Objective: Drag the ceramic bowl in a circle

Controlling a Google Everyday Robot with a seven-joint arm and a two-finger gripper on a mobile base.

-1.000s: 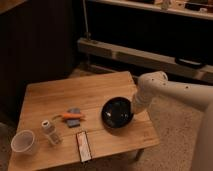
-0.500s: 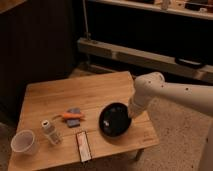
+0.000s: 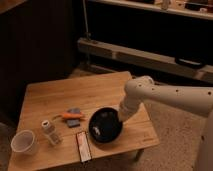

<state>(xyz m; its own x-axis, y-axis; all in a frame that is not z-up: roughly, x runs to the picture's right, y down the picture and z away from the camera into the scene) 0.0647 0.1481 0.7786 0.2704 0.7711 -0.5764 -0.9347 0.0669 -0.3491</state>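
The gripper [image 3: 120,117] is reaching the right rim of the ceramic bowl [image 3: 104,127], sitting near the wooden table's [image 3: 75,95] front edge; its hold cannot be told, and I am judging the circle unfinished.

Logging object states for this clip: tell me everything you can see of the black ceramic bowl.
The ceramic bowl is wide, shallow and round, glossy black with faint light flecks inside. It looks glazed and whole. It sits upright on the wooden table, near the front edge and right of the middle. The gripper, at the end of the white arm, meets the bowl's right rim from above. A flat rectangular item lies close by on the bowl's left; whether they touch I cannot tell.
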